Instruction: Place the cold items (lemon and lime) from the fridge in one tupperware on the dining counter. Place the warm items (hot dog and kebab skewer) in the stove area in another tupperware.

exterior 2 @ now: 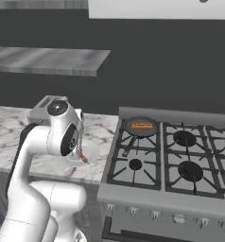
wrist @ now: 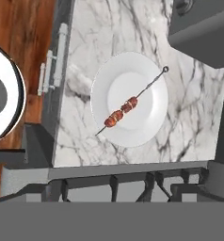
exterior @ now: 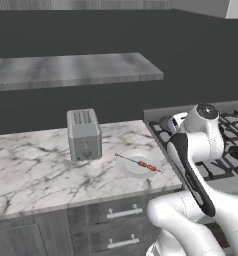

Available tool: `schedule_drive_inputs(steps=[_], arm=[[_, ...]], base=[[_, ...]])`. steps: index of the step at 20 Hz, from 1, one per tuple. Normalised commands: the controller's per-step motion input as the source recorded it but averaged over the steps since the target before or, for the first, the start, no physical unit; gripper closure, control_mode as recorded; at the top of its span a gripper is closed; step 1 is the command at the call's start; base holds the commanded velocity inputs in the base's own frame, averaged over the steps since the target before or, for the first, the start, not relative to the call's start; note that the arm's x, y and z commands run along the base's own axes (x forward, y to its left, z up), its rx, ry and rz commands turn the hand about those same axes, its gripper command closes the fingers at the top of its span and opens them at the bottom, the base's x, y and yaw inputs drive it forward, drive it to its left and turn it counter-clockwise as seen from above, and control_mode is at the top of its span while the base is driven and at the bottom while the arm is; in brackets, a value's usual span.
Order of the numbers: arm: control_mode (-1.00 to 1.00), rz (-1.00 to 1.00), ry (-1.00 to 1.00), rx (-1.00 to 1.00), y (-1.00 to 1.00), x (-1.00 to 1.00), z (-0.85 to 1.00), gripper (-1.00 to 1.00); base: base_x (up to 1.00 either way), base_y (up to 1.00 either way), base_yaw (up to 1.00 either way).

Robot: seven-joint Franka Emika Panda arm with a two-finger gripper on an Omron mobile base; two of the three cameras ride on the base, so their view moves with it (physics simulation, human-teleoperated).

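With the jaws spread wide above it, the kebab skewer (wrist: 124,107) lies across the white plate (wrist: 154,120) on the marble table (wrist: 194,122) beside the stove (exterior 2: 180,160), so I'd descend centred over the meat chunks, jaws straddling the thin stick.

Counter (exterior: 31,170) looks like polished marble, white w/ grey veins, pretty smooth. Toaster (exterior: 84,134) is brushed metal, dull grey sheen. Plate (wrist: 104,84) is plain white, ceramic-looking, smooth, w/ a kebab skewer (wrist: 128,106) on it: thin metal stick, browned chunks w/ a rough surface. Stove (exterior 2: 180,165) is matt dark metal, grates look like cast iron. Drawers (exterior: 116,215) are matt grey w/ shiny metal handles. Floor (wrist: 20,37) is warm brown wood w/ visible grain. Robot arm (exterior: 206,150) is glossy white plastic.
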Motion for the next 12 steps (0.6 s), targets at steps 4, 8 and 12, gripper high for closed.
schedule_drive_inputs(steps=[4, 8, 12], arm=[[-1.0, 0.0, 0.16, 0.0, -0.78, 0.68, 0.0, -1.0], [-1.0, 0.13, 0.07, 0.07, -0.83, 0.69, 0.0, -1.0], [-1.0, 0.22, 0.0, 0.14, -0.67, 0.72, 0.0, -1.0]], base=[[0.0, 0.0, 0.0], [0.0, 0.0, 0.0], [0.0, 0.0, 0.0]])
